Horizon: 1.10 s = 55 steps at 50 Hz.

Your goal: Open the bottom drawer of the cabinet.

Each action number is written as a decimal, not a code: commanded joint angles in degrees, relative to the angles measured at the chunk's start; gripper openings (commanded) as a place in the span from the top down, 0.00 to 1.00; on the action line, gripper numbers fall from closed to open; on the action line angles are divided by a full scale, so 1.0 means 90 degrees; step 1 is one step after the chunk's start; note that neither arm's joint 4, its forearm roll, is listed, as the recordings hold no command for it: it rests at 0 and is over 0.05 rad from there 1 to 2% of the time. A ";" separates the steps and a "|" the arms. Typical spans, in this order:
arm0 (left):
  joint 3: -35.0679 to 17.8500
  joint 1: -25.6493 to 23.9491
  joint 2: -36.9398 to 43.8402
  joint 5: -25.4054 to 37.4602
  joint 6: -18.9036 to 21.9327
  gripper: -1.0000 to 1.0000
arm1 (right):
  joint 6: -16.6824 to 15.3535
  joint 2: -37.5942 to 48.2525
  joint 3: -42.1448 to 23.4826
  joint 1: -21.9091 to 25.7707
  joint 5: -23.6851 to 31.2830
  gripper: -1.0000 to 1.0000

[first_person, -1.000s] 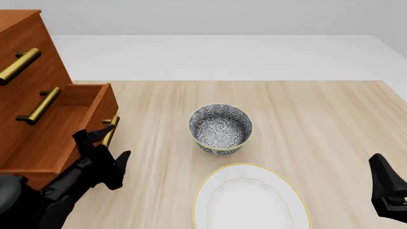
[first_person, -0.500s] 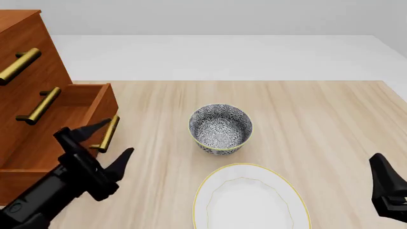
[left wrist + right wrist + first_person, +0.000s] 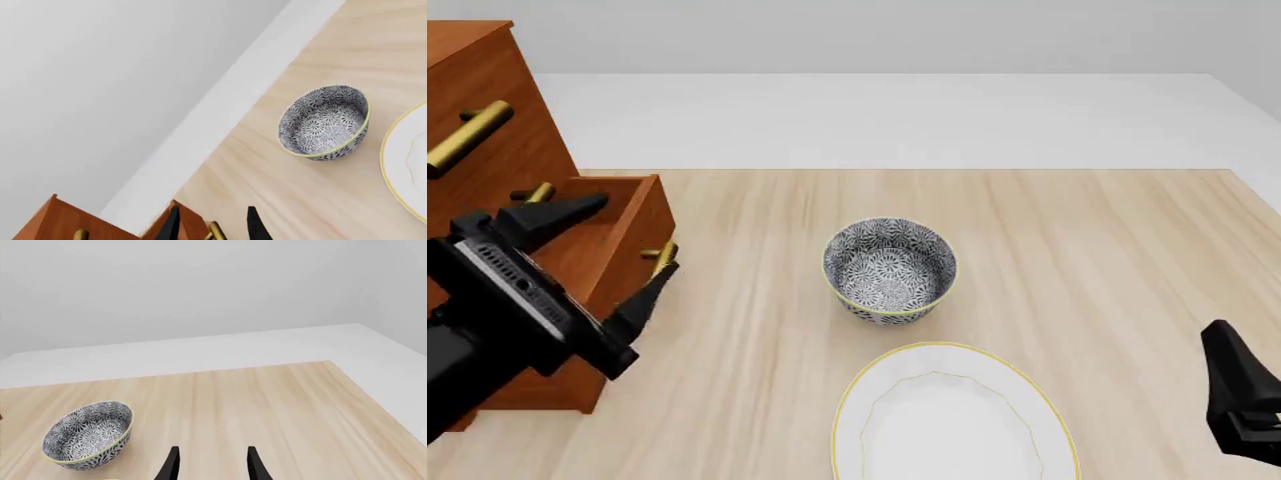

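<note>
I see bottom drawer (image 3: 614, 215) pulled out of cabinet (image 3: 487, 120) | left claw (image 3: 598, 255) spread beside drawer, holding nothing | right claw (image 3: 210, 462) spread

My left gripper (image 3: 598, 250) has risen and swung back toward the cabinet (image 3: 487, 110) vs 1 s ago. Fingers spread wide, now hanging over the open bottom drawer (image 3: 607, 225), partly hiding its brass handle (image 3: 662, 258) in front view.
</note>
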 commanded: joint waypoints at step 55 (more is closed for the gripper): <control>-0.2167 0.2275 0.0579 0.4002 -0.4154 0.00 | -0.0009 -0.0001 0.0000 0.0178 -0.0050 0.00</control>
